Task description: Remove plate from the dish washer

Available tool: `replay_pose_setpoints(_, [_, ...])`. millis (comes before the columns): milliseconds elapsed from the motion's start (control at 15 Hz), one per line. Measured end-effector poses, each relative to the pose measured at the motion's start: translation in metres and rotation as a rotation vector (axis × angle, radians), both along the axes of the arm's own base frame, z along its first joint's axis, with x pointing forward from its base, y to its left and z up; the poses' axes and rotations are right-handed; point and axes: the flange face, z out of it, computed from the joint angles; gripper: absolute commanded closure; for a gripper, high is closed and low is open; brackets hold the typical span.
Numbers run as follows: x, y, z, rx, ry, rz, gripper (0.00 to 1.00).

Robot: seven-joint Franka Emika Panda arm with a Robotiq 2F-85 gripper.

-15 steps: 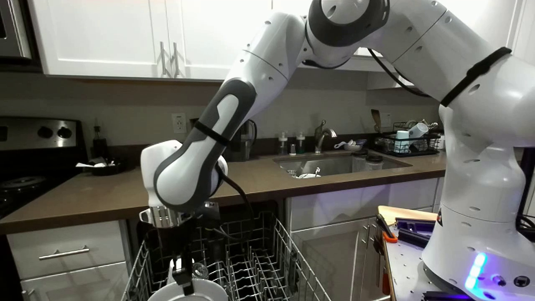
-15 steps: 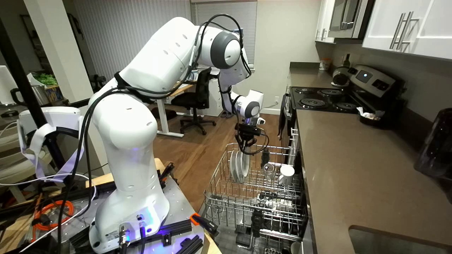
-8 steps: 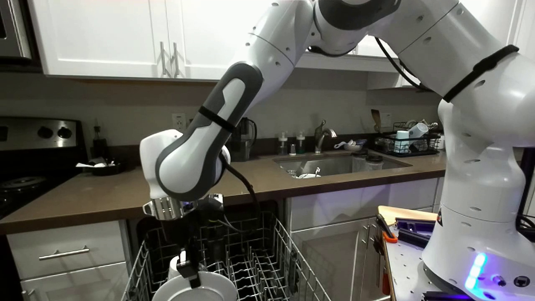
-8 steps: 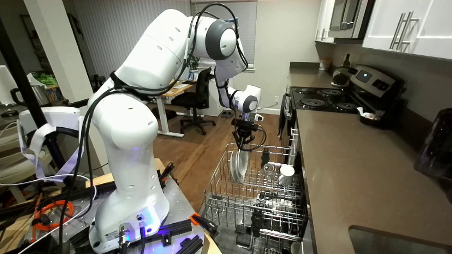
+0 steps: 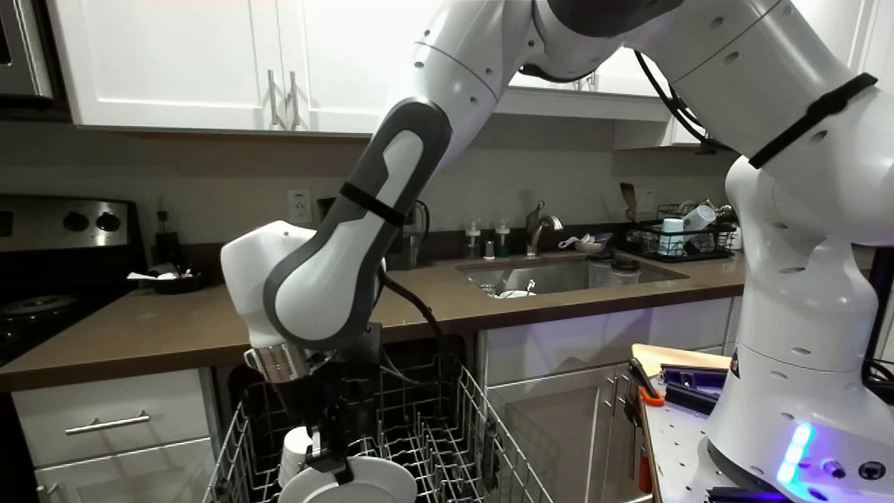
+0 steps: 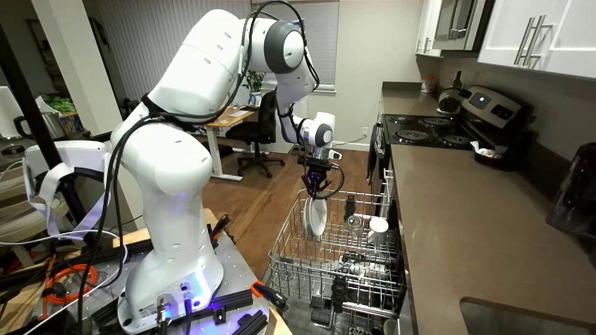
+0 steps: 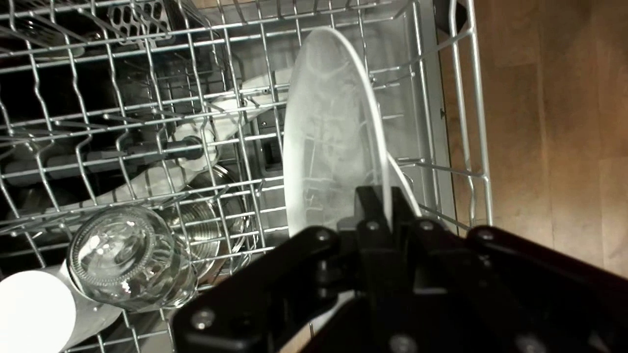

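My gripper (image 7: 387,196) is shut on the rim of a white round plate (image 7: 328,122), one finger on each face. In an exterior view the plate (image 5: 363,485) hangs below the gripper (image 5: 340,469), its lower part cut off by the frame. From an exterior view the plate (image 6: 319,216) stands nearly upright within the pulled-out rack (image 6: 302,265) of the dish washer; whether its bottom edge touches the tines, I cannot tell. Close beside it stands another white plate (image 6: 306,214), whose edge runs just outside my right finger in the wrist view.
A glass jar (image 7: 130,255) and a white cup (image 7: 37,311) stand upside down in the rack near the plate. The rack's wire side (image 7: 476,98) rises close to the plates. The countertop (image 6: 447,209) borders the dish washer, with a black kettle or pitcher (image 6: 577,195) on it.
The gripper and plate have shifted together, rightward in an exterior view, after rising slightly. The plate has turned somewhat and stands farther from the cup. The jaws have stayed shut on it.
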Motion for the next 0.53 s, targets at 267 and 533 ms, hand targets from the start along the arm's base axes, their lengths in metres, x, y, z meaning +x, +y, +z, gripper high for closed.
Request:
replay_pose_setpoints(267, [-0.0049, -0.0013, -0.0030, -0.058, 0.015, -0.014, 0.93])
replay_pose_setpoints(533, [-0.0048, -0.0090, -0.0045, -0.097, 0.016, -0.035, 0.93])
